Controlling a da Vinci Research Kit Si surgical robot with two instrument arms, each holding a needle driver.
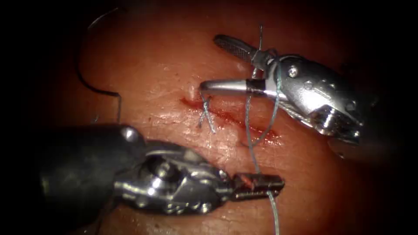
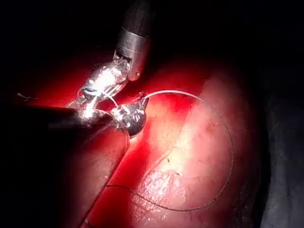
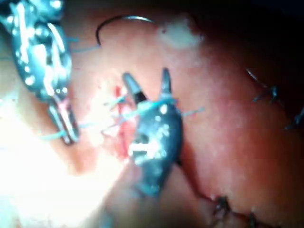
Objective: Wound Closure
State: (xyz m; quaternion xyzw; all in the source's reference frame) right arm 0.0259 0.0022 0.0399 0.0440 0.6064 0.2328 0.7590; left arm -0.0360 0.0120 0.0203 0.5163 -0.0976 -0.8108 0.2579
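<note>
Steel catches the light on both of your tools above the tissue (image 1: 143, 74). Your left pincer (image 1: 265, 185) comes in from below the cut (image 1: 230, 117) and is clenched on the thread (image 1: 248, 126), which runs up from its tip across the cut toward the other tool and also trails down out of the endoscope view. Your right pincer (image 1: 217, 63) stands spread wide, one jaw pointing up and to the left, the other lying level with its tip just above the left end of the cut; thread is wound around the tool at the base of the jaws, and nothing sits between the jaws themselves. A finished knot with two short cut ends of thread (image 1: 207, 115) crosses the left end of the cut, just below that level jaw. Red fluid (image 1: 261, 132) lines the cut toward its right end. Your needle (image 1: 87, 65) lies free on the tissue well to the left of the cut, held by neither tool, its curve resting on the surface and not driven in.
</note>
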